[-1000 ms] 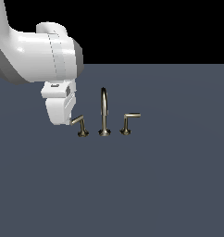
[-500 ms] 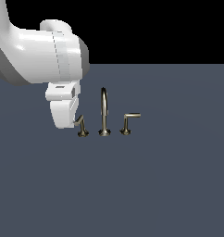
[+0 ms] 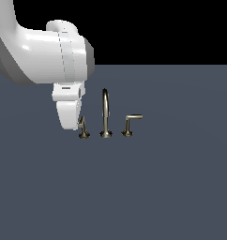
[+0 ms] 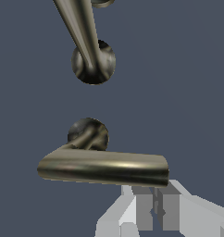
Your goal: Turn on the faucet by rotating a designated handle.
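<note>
No lettering, number, brand or sign can be read anywhere in my two views. The tall thin arched brass spout [image 3: 105,112] is bare metal, as is the thin brass L-shaped lever [image 4: 103,167] on its flared round base and its mirror-image twin lever [image 3: 130,123]. My white arm casing [image 3: 49,56] carries no marking, and the flat dark grey-blue surface [image 3: 157,187] is blank too.

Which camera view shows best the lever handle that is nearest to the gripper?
The wrist view: the handle fills the frame, lever and round base both clear. In the exterior view the same handle is small, partly hidden by the gripper.
</note>
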Action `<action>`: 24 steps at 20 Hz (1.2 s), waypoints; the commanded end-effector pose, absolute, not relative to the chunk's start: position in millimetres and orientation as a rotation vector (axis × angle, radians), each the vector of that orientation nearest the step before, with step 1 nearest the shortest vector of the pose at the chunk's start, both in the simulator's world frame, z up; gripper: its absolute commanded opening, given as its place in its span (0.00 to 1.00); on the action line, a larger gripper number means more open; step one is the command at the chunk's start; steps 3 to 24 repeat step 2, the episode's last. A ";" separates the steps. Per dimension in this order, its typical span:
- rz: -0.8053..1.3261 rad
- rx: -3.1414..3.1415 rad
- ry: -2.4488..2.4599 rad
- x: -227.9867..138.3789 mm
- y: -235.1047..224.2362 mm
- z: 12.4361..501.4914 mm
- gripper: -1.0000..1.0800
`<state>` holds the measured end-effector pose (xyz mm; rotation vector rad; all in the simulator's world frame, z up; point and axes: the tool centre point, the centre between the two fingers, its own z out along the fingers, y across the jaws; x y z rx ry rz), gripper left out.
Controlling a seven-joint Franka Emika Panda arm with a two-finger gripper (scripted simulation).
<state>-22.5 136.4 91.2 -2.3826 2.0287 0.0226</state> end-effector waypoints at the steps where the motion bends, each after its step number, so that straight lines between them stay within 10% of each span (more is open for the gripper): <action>1: 0.000 -2.322 2.117 -9.2 81.8 91.4 0.00; 24: 0.000 -2.322 2.117 -9.2 81.8 91.4 0.00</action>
